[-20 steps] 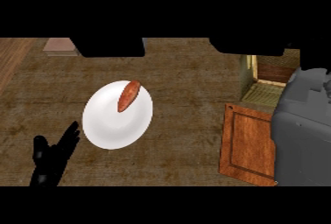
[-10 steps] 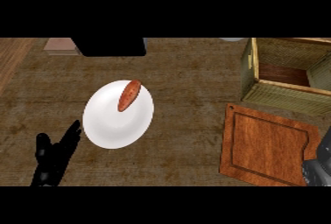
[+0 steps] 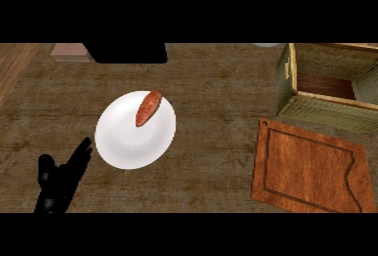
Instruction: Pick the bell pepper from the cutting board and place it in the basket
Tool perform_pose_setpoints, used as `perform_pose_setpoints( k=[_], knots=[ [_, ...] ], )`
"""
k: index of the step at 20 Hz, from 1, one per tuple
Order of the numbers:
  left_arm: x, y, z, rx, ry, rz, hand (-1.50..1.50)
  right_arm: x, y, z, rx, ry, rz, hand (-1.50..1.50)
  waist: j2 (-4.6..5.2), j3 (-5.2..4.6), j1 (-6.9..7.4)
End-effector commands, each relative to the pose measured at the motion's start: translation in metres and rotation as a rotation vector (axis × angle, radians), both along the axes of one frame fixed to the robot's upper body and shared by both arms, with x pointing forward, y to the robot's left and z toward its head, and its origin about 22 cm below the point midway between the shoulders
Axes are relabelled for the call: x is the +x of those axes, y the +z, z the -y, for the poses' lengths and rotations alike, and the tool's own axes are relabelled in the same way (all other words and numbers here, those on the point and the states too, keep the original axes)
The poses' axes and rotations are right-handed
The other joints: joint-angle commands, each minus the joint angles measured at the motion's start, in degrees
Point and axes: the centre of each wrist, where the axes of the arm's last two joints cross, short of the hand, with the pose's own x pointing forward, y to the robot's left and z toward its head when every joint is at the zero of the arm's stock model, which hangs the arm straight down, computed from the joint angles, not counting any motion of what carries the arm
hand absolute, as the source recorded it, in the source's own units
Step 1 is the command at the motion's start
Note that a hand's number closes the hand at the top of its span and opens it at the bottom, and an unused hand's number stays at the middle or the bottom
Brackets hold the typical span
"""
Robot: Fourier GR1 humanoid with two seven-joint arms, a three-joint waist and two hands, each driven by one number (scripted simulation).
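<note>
Nearest you, the left hand (image 3: 63,177) rests by the counter's near-left edge, fingers straight and holding nothing; your right hand is out of sight. Beyond sit a white plate (image 3: 129,145), a bare cutting board (image 3: 310,167), then the basket (image 3: 328,85). No pepper shows anywhere, so you can't confirm placement.
</note>
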Motion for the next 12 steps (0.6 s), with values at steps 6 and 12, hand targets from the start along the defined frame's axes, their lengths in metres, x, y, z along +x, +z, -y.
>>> perform_pose_setpoints(
  k=[6,12],
  knots=[
    [-0.011,-0.026,-0.004,0.006,0.007,-0.104,0.0,0.047,-0.06,0.043,0.149,-0.01,-0.006,1.5,0.8,-0.48,0.67],
    [0.002,-0.014,0.004,0.002,0.032,-0.099,0.0,0.043,-0.105,0.067,0.244,0.004,0.015,1.5,0.38,-0.44,-0.22]
  ],
)
